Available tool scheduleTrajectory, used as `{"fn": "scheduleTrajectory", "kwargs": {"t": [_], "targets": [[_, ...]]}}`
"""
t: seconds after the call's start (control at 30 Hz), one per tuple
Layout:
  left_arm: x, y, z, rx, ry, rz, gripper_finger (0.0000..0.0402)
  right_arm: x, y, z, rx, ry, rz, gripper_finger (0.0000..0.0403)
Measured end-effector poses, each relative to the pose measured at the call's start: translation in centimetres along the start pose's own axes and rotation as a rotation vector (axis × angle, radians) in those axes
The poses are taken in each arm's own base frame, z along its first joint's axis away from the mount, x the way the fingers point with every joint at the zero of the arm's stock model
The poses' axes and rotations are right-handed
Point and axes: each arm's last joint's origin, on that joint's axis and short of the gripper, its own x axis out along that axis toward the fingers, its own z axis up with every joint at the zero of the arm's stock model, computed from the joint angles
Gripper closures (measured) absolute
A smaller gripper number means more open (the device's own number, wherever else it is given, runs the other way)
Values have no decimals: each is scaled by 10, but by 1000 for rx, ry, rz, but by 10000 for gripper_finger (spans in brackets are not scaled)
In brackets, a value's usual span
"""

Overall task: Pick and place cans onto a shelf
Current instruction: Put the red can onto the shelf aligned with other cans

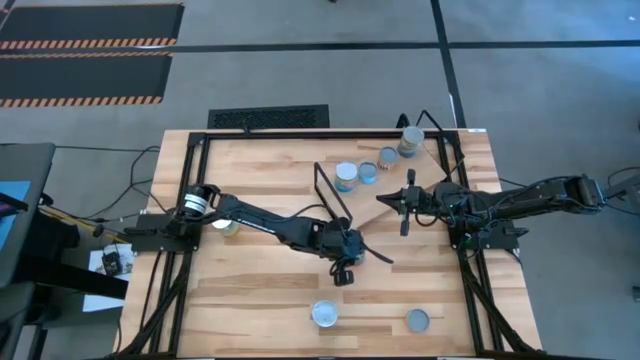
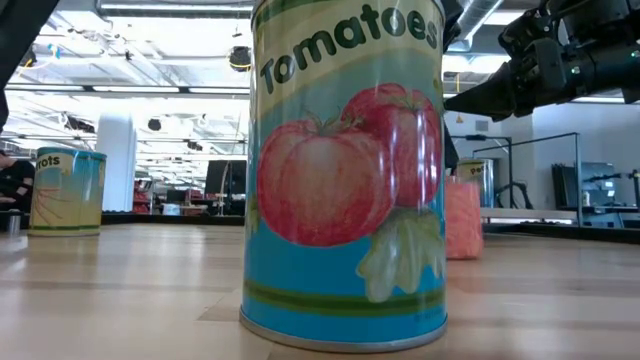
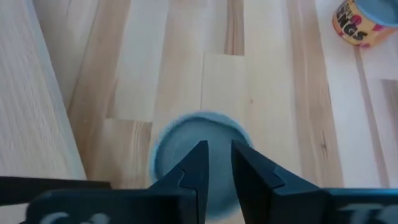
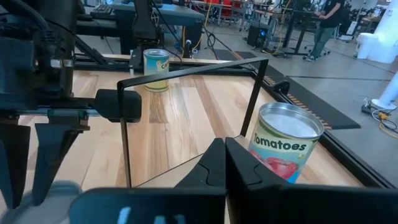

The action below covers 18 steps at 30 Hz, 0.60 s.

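Several cans stand upright on their bases. Three cluster at the far middle: a blue one (image 1: 346, 177), a second (image 1: 367, 173) and a third (image 1: 388, 155). A further can (image 1: 410, 140) stands at the far right. Two stand near the front edge (image 1: 325, 315) (image 1: 418, 320), and one stands by the left arm (image 1: 230, 227). The shelf board (image 1: 425, 172) lies slanted, with its black wire frame (image 1: 333, 195) to its left. My left gripper (image 3: 219, 155) hovers over a blue-topped can (image 3: 186, 134), fingers slightly apart and empty. My right gripper (image 4: 224, 149) is shut and empty beside the shelf, near a Tomatoes can (image 4: 286, 146).
A Tomatoes can (image 2: 345, 170) fills the low view, with other cans behind it (image 2: 65, 190) (image 2: 465, 215). The black table frame (image 1: 470, 260) runs along the edges. Bare planks lie at the front left (image 1: 240, 300). A person stands far back in the room (image 4: 326, 22).
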Motion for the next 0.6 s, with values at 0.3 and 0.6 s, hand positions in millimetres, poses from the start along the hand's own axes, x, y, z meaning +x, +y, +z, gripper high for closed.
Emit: {"fn": "scheduleTrajectory", "kwargs": {"t": [0.3, 0.6], "targets": [[-40, -10, 11, 76, -35, 39, 342, 0, 0, 0, 0, -3, 0, 392], [-97, -33, -3, 80, -98, 63, 392, 0, 0, 0, 0, -2, -1, 389]]}}
